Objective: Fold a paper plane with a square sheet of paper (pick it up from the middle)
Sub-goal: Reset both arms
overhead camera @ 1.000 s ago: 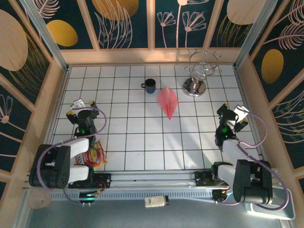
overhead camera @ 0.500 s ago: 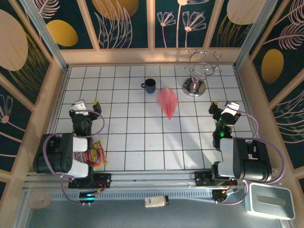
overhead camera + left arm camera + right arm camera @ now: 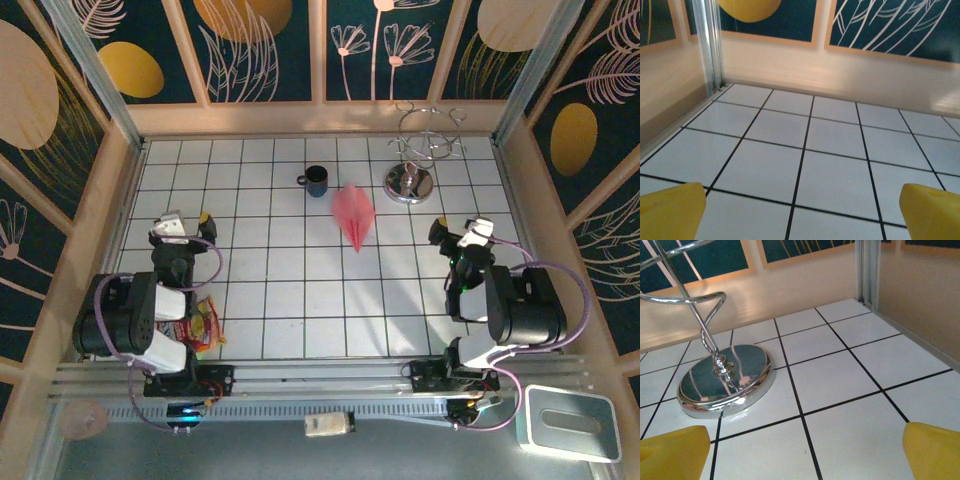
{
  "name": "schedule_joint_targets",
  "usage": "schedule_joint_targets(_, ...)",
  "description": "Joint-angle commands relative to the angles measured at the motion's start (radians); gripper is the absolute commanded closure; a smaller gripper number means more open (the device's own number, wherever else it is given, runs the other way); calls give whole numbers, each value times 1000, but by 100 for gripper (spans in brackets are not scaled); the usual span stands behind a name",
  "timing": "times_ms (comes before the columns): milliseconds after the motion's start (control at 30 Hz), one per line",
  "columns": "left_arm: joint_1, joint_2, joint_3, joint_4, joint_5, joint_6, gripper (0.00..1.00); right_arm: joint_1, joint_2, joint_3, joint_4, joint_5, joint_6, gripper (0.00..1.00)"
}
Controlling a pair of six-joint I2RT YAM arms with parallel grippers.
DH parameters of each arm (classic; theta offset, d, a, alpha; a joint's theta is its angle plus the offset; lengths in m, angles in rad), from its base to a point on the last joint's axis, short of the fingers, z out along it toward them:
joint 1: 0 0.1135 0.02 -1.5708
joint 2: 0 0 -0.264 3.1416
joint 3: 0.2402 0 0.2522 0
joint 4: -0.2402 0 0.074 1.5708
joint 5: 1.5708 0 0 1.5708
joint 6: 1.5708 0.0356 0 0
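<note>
Starting at the left side, the left gripper [image 3: 183,221] sits low over the white tiled table [image 3: 300,300], its yellow fingertips [image 3: 670,212] spread wide apart with bare tile between them. A crumpled snack packet [image 3: 203,325] lies near the table's front edge, just beside the left arm and partly hidden by it. Towards the back stands a dark mug [image 3: 315,180], upright with its handle to the left; its inside is too dark to tell any contents. The paper plane [image 3: 354,213], a pink-red folded dart with its point towards the arms, lies flat near the mug on its right, well apart from both grippers. A wire stand [image 3: 410,184] on a round chrome base rests right of the plane. The right gripper [image 3: 458,231] is near that stand, jaws spread wide, gripping nothing.
</note>
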Motion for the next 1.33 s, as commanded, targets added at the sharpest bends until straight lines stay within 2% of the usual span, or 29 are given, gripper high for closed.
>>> schedule_joint_targets(0,6,15,-8,93,4,4,1,25,22,33,67,-3,-33,1)
schedule_joint_targets(133,5,11,17,33,-12,7,1,45,27,60,21,21,-45,1)
schedule_joint_targets(300,4,8,-2,66,-6,8,1,44,27,61,21,22,-45,1)
schedule_joint_targets(433,4,13,-31,130,85,42,1,43,27,61,21,21,-44,1)
schedule_joint_targets(600,3,15,23,30,188,79,1,43,27,60,21,21,-45,1)
schedule_joint_targets(700,4,15,22,31,201,84,1,44,27,60,21,21,-45,1)
schedule_joint_targets(1300,3,17,31,15,156,73,1,43,27,61,22,21,-44,1)
